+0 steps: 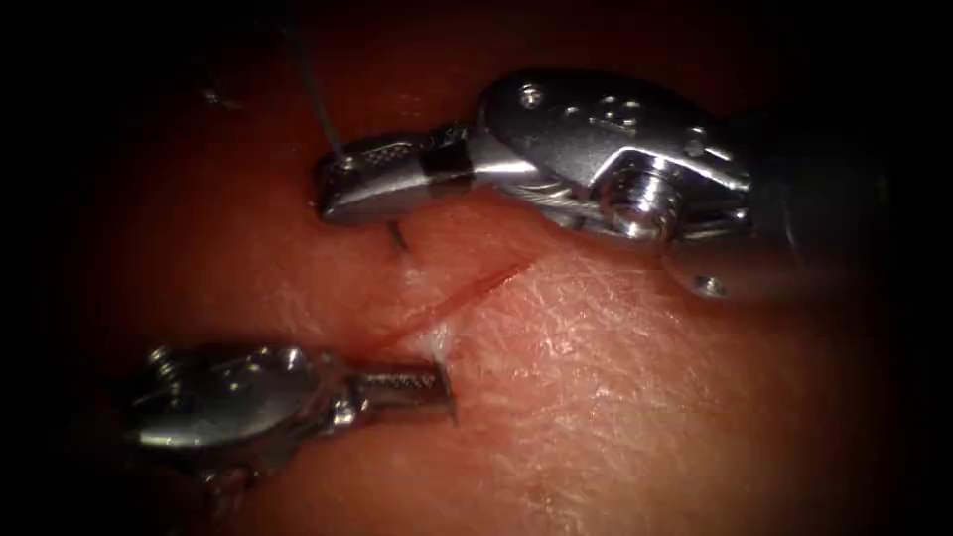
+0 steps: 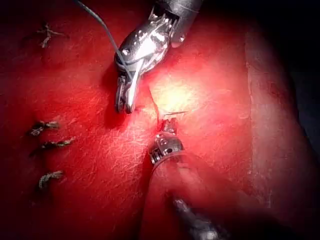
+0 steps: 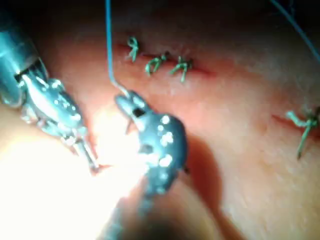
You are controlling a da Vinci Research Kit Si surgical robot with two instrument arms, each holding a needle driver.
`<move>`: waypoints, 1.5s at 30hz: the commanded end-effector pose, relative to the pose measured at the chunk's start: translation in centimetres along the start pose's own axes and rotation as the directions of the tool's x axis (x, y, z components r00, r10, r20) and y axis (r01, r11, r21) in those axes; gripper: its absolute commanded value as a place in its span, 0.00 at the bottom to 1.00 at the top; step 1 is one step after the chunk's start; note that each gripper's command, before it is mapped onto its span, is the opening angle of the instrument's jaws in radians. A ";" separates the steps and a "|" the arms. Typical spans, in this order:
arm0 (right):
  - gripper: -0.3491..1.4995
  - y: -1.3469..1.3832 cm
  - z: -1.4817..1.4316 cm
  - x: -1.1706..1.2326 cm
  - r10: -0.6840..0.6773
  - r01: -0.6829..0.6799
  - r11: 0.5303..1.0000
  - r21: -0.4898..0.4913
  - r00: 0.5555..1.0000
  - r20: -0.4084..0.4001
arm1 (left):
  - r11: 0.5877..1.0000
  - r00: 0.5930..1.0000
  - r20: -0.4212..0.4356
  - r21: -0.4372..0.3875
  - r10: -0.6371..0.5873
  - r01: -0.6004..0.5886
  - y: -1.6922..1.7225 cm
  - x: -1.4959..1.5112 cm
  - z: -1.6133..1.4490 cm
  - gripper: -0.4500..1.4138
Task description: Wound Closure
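The needle is clamped with the thread in the right end effector above the cut, its tip through the tissue, while the left end effector, closed on the cut's edge, is best kept steady.

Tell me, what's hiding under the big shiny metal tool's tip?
Under the right arm's shiny steel tool, a short dark needle piece pokes out, meeting the pink tissue. A thin grey thread rises from its shut jaws. The needle's middle is covered.

Needle partly hidden under right end effector; thread fades upward into dark.
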 end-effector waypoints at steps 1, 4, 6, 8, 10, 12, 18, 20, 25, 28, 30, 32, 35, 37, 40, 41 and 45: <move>0.00 -0.04 0.10 -0.07 0.023 -0.023 1.000 0.011 1.000 0.003 | 1.000 1.000 0.001 -0.003 -0.001 0.001 0.01 -0.06 0.08 0.26; 0.00 -0.11 0.12 -0.13 0.062 -0.063 0.998 0.027 0.998 0.012 | 1.000 1.000 0.001 -0.003 -0.001 0.001 0.01 -0.05 0.08 0.26; 0.00 -0.14 0.12 -0.18 0.085 -0.086 0.996 0.039 0.996 0.021 | 1.000 1.000 0.001 -0.003 -0.001 0.001 0.01 -0.05 0.08 0.26; 0.00 -0.14 0.11 -0.19 0.084 -0.085 0.996 0.041 0.996 0.022 | 1.000 1.000 0.001 -0.003 -0.001 0.001 0.01 -0.05 0.09 0.26; 0.00 -0.13 0.11 -0.21 0.106 -0.107 0.993 0.040 0.994 0.023 | 1.000 1.000 0.001 -0.003 -0.001 0.001 0.01 -0.05 0.09 0.26; 0.00 -0.13 0.10 -0.25 0.128 -0.129 0.991 0.040 0.992 0.025 | 1.000 1.000 0.001 -0.003 -0.001 0.001 0.01 -0.06 0.09 0.26; 0.68 -0.03 0.05 -0.37 0.042 -0.044 0.995 -0.088 0.999 -0.024 | 1.000 1.000 0.001 -0.002 0.022 -0.022 0.02 -0.06 0.08 0.26; 0.74 0.02 -0.05 -0.40 -0.097 0.100 0.988 -0.117 0.995 0.028 | 0.999 0.999 0.002 -0.003 0.034 -0.034 0.02 -0.06 0.08 0.26; 0.84 0.19 -0.48 -0.34 -0.090 0.130 0.955 -0.266 0.983 0.159 | 0.996 0.996 0.003 -0.005 0.087 -0.087 0.01 -0.05 0.02 0.26; 0.84 0.22 -0.74 -0.20 -0.102 0.130 0.946 -0.296 0.989 0.107 | 0.988 0.988 0.004 -0.005 0.158 -0.158 0.02 -0.05 -0.01 0.28; 0.83 0.20 -0.98 -0.05 -0.115 0.131 0.935 -0.330 0.991 0.066 | 0.967 0.967 0.003 0.003 0.253 -0.253 0.04 -0.03 -0.06 0.37; 0.83 0.18 -1.06 -0.01 -0.117 0.126 0.929 -0.348 0.992 0.047 | 0.950 0.950 0.003 0.008 0.313 -0.313 0.06 0.00 -0.08 0.42; 0.80 0.18 -1.03 -0.06 -0.109 0.117 0.933 -0.340 0.993 0.042 | 0.924 0.924 0.004 0.014 0.382 -0.382 0.14 0.08 -0.12 0.52; 0.80 0.21 -0.95 -0.13 -0.114 0.123 0.934 -0.335 0.992 0.048 | 0.900 0.900 -0.012 0.022 0.436 -0.436 0.24 0.18 -0.14 0.62; 0.79 0.22 -0.93 -0.15 -0.115 0.125 0.933 -0.338 0.992 0.049 | 0.889 0.888 -0.028 0.028 0.458 -0.458 0.29 0.22 -0.09 0.64; 0.79 0.23 -0.92 -0.15 -0.116 0.125 0.933 -0.338 0.992 0.046 | 0.879 0.878 -0.027 0.036 0.477 -0.476 0.32 0.24 -0.01 0.65; 0.78 0.24 -0.90 -0.16 -0.118 0.125 0.932 -0.339 0.992 0.041 | 0.874 0.874 -0.032 0.042 0.485 -0.484 0.33 0.27 0.05 0.65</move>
